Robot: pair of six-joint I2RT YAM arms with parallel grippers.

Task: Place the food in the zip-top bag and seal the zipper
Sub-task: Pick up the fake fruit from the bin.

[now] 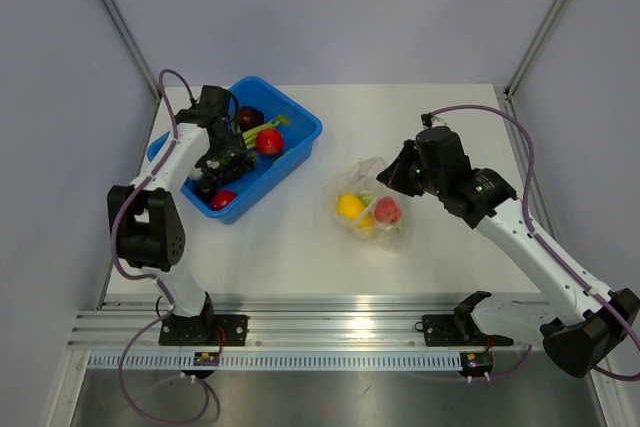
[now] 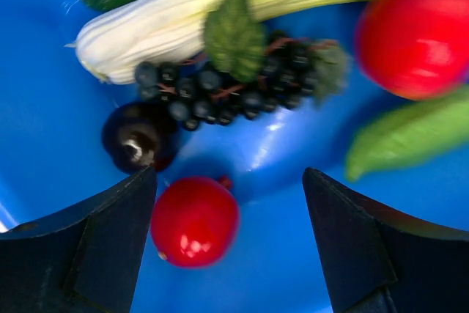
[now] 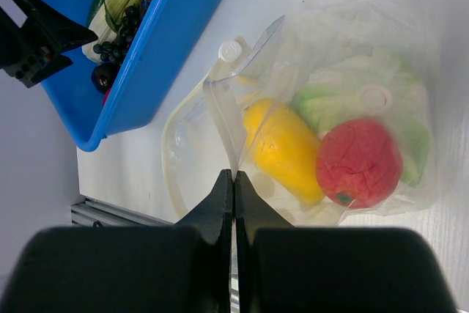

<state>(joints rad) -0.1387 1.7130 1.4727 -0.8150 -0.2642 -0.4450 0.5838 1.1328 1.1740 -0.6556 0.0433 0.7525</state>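
Observation:
The zip-top bag point(image 1: 368, 209) lies on the table right of the tub, mouth open toward the tub. It holds a yellow pepper point(image 3: 282, 144), a red piece point(image 3: 359, 163) and a green-white piece point(image 3: 322, 104). My right gripper point(image 3: 234, 174) is shut on the bag's mouth edge by the zipper strip point(image 3: 220, 108); it also shows in the top view point(image 1: 395, 175). My left gripper point(image 2: 229, 174) is open above the blue tub point(image 1: 300, 127), over a small red tomato point(image 2: 194, 221) that lies nearer its left finger. The gripper also shows in the top view point(image 1: 215, 182).
The tub also holds a dark grape bunch point(image 2: 227, 86), a leek point(image 2: 168, 20), a dark purple piece point(image 2: 138, 137), a bigger red piece point(image 2: 418, 34) and a green pod point(image 2: 410, 133). Grey walls stand around the table.

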